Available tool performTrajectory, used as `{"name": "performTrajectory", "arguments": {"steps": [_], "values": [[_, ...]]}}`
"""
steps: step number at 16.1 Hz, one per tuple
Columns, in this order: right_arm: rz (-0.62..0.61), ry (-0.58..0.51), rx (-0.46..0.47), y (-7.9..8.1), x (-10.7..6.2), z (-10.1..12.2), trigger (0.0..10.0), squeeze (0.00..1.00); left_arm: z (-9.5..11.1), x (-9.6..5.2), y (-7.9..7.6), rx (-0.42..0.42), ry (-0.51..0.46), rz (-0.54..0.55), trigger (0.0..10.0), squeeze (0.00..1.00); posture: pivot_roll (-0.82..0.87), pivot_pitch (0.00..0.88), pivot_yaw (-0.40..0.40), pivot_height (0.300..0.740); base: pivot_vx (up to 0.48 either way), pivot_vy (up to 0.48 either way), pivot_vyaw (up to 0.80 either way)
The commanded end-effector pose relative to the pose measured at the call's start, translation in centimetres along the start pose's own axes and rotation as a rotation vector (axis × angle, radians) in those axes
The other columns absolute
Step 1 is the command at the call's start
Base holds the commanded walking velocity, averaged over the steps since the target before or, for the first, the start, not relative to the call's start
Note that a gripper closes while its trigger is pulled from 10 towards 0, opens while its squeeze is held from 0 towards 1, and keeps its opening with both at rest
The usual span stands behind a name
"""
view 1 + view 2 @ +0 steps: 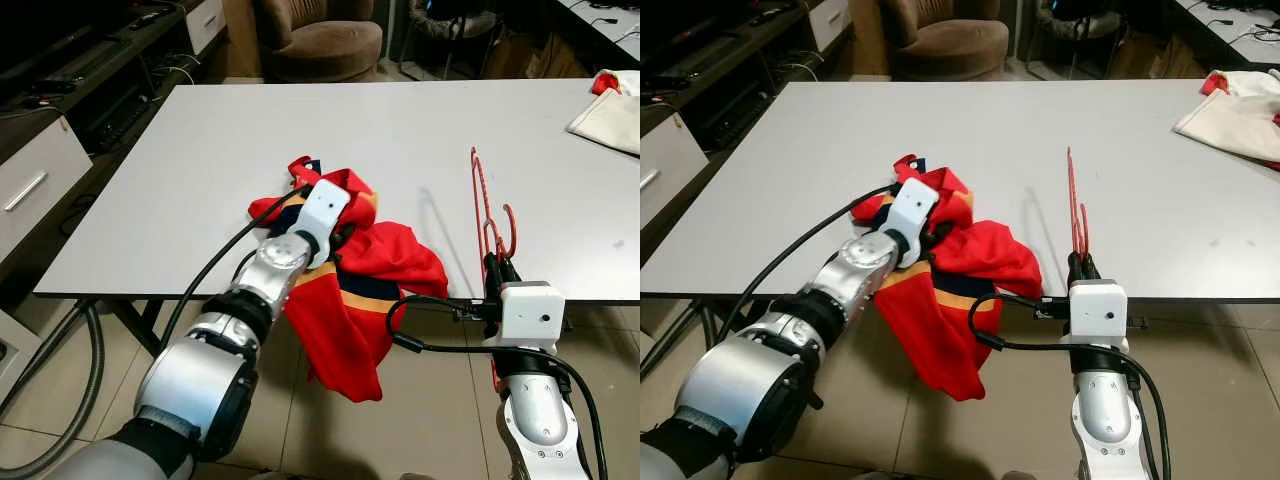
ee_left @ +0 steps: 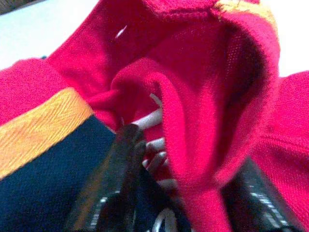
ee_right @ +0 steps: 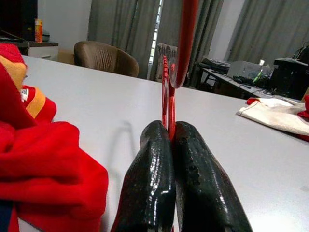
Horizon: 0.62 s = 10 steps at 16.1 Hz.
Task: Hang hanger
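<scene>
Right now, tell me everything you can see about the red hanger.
The red hanger is thin, looks like plastic, and has a curved hook and a notched bar. It stands on edge above the white table near its front edge, right of the red garment. The right gripper is shut on its lower part.

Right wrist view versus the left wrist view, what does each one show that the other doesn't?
Right wrist view: the right hand, shut on the thin red hanger, which stands upright over the white table, with a chair, curtains and a cream cloth behind.

Left wrist view: a close look into folds of the shirt, its navy and yellow bands, and the left hand buried in them.

Both: the red shirt and some table.
</scene>
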State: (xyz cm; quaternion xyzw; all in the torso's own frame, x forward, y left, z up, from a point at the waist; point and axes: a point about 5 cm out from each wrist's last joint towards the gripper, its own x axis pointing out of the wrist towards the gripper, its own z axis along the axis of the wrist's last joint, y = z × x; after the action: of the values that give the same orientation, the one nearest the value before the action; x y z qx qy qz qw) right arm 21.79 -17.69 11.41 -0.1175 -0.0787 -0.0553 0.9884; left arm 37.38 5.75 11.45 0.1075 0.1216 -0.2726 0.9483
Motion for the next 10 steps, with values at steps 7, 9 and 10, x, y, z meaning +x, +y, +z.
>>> {"name": "performTrajectory", "arguments": {"steps": [7,9,10], "values": [[0.013,-0.019,0.017,0.4,0.4,0.3,0.0,0.0,0.4,-0.5,0.9,0.027,-0.069,-0.032,0.0,0.0,-0.17,0.0,0.094,0.74,0.0,0.0,0.0],[0.02,-0.022,0.019,0.6,0.6,0.3,0.0,0.0,2.1,-0.4,1.8,0.061,-0.084,-0.025,0.0,0.0,-0.16,0.0,0.093,0.74,0.0,0.0,0.0],[0.023,-0.024,0.021,0.7,0.7,0.4,0.0,0.0,3.5,-0.3,2.4,0.091,-0.102,-0.018,0.0,0.0,-0.16,0.0,0.094,0.74,0.0,0.0,0.0]]}}
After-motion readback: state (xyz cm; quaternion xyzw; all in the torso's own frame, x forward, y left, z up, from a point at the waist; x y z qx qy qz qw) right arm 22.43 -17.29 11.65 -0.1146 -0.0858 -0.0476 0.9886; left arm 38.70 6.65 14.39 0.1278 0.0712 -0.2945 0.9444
